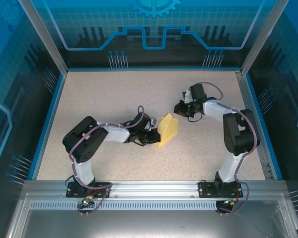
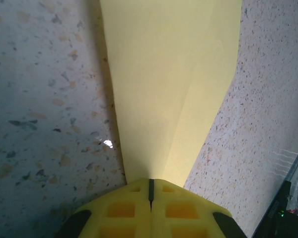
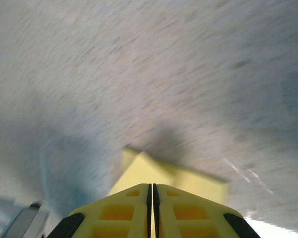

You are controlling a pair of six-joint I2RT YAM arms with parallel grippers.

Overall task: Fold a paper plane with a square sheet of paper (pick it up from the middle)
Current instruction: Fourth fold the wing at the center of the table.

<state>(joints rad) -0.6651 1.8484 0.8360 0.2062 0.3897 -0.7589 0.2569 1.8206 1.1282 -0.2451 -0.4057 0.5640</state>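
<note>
The pale-yellow paper plane (image 1: 168, 130) stands near the table's middle, folded into a narrow dart with a centre crease. My left gripper (image 1: 153, 136) is shut on its narrow end. In the left wrist view the paper plane (image 2: 159, 74) fans out from the closed left gripper (image 2: 150, 182), lifted a little off the table. My right gripper (image 1: 180, 108) hovers just beyond the plane's upper right tip, jaws slightly open. In the blurred right wrist view the paper plane (image 3: 188, 178) shows just past the right gripper (image 3: 153, 186); I cannot tell whether they touch.
The speckled beige tabletop (image 1: 114, 99) is ringed by a blue rim (image 1: 48, 119) and dark walls with blue patterns. An aluminium rail (image 1: 149, 187) carries both arm bases along the near edge.
</note>
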